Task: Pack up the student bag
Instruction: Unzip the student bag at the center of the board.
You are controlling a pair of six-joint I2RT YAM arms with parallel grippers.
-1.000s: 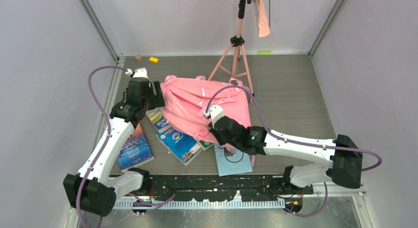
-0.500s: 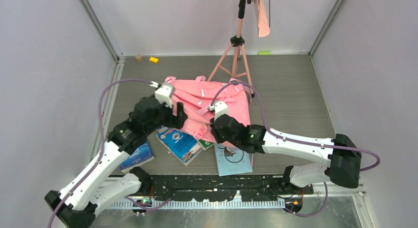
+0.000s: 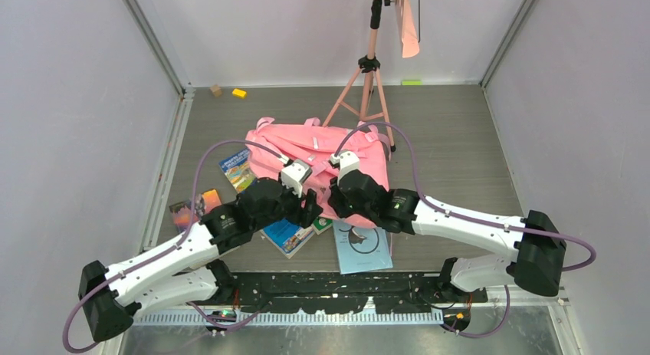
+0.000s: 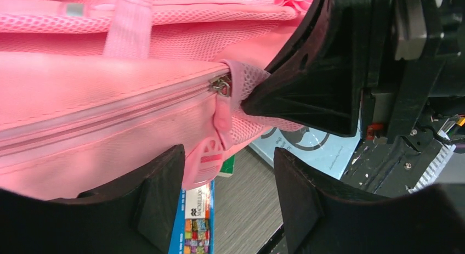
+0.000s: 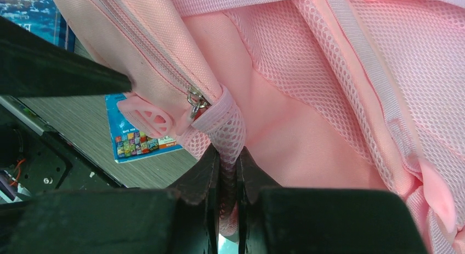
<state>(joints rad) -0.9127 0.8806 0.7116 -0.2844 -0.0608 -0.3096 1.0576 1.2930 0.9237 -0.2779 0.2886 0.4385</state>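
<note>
The student bag (image 3: 318, 152), bright pink, lies mid-table on its side. My right gripper (image 5: 228, 166) is shut on a pink mesh tab (image 5: 222, 125) at the end of its zip, at the bag's near edge. The metal slider (image 4: 220, 86) sits right by that tab, with a pink rubber zip pull (image 4: 205, 161) hanging below it. My left gripper (image 4: 230, 193) is open just under the pull, which hangs by its left finger (image 4: 164, 193). Nothing is between the fingers but table and book. In the top view the left gripper (image 3: 310, 209) and the right gripper (image 3: 337, 205) are close together.
A blue book (image 3: 285, 234) and a light blue booklet (image 3: 360, 248) lie partly under the bag's near edge. Two more books (image 3: 236, 168) (image 3: 192, 209) lie to the left. A pink tripod (image 3: 368, 87) stands behind the bag. Small blocks (image 3: 240, 93) sit at the back left.
My left arm has swung from the bag's left side round to its near edge beside the right gripper, and its jaws have narrowed a little. The right gripper keeps its hold on the mesh tab.
</note>
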